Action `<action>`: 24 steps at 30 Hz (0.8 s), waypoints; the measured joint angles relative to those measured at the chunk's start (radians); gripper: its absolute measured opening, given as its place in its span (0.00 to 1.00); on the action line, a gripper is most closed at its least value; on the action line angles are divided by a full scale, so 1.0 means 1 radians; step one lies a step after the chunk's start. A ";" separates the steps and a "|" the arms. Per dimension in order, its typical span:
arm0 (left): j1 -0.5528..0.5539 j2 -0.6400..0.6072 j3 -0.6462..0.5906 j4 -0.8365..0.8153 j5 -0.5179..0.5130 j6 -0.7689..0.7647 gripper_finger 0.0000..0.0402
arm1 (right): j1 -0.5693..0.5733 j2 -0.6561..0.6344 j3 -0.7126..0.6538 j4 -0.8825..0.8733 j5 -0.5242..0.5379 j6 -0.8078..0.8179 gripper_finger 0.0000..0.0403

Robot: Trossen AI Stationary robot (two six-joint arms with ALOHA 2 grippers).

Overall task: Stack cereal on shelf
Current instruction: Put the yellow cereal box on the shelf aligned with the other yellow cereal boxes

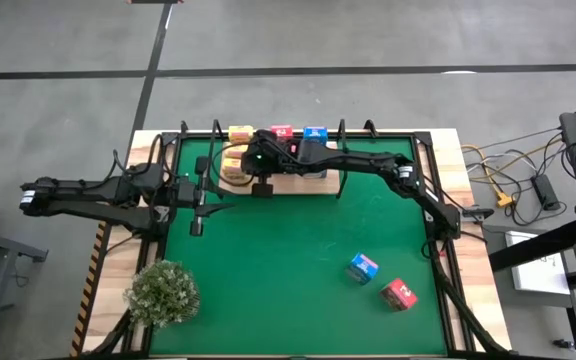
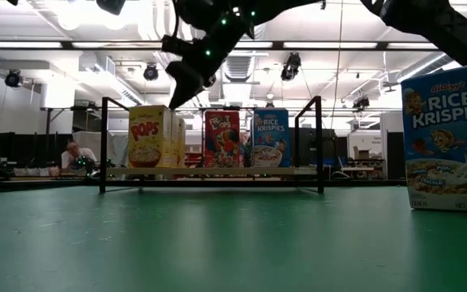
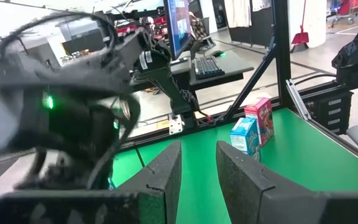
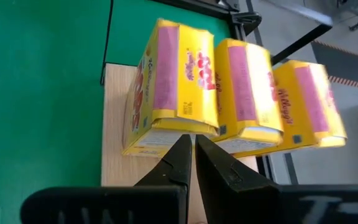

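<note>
Hovering right gripper (image 4: 193,163) over left end of shelf (image 1: 320,180), fingers pressed nearly together, pinching nothing, tips just above front yellow carton (image 4: 169,87). Three yellow cartons stand in row there; pink-red (image 2: 221,139) and blue (image 2: 271,138) stand further along shelf. Loose blue carton (image 1: 363,267) and red carton (image 1: 399,294) lie near mat's front right corner. Left gripper (image 3: 197,174) waits at mat's left edge, fingers spread. Cartons likely light, thin card, crushable; grip flat opposite sides, gently. Readable: "POPS", "RICE KRISPIES".
</note>
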 joint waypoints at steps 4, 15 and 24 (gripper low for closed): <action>0.000 0.000 0.000 -0.001 0.000 0.002 0.21 | 0.011 -0.016 0.033 0.017 -0.004 0.028 0.03; 0.000 -0.015 0.000 0.004 0.000 0.003 0.21 | -0.005 0.015 0.000 0.255 -0.177 0.068 0.03; 0.000 -0.022 0.000 -0.017 0.000 0.003 0.21 | -0.018 0.077 -0.002 0.304 -0.187 0.076 0.03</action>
